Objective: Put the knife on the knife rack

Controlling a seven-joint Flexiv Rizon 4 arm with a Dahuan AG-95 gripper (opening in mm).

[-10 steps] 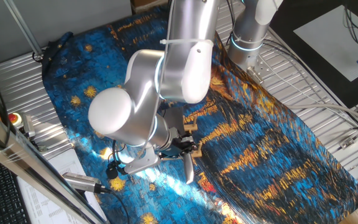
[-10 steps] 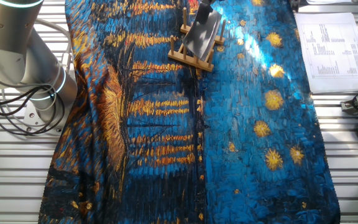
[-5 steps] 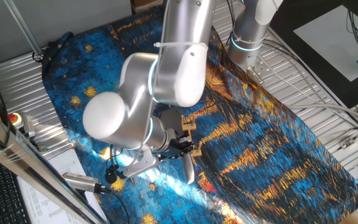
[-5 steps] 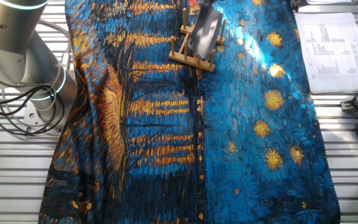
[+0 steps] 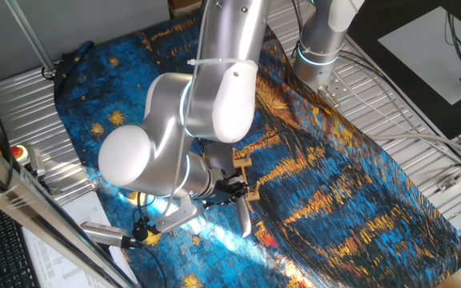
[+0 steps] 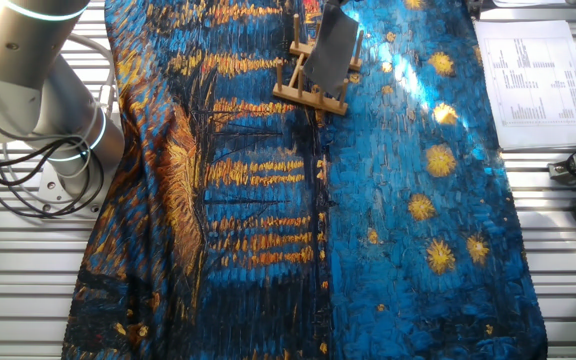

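While the knife (image 6: 331,48) stands blade-down among the pegs of the knife rack (image 6: 313,88), the placement looks close to done but not settled. In the other fixed view the broad grey blade leans at a slant over the small wooden rack, which sits on the blue and gold painted cloth (image 6: 388,220) near the far edge of the tabletop, roughly midway along that edge. Its upper end runs out of that picture, so the handle is not shown there.

The main risk, as I judge it, is the blade riding on top of a crossbar instead of dropping between two pegs; letting go then would let it topple flat onto the cloth. A sideways push from the arm could also shove or tip the light rack, since nothing appears to fix it down.

In one fixed view the gripper (image 5: 229,189) is in plain sight beside the arm's silver wrist. The knife's silver handle shows just below the dark fingers, with the rack's pale wooden ends (image 5: 246,178) right beside them. The fingers seem to be at the handle end, above the blade, but whether they are clamped on it or already slackened I cannot tell from either picture.
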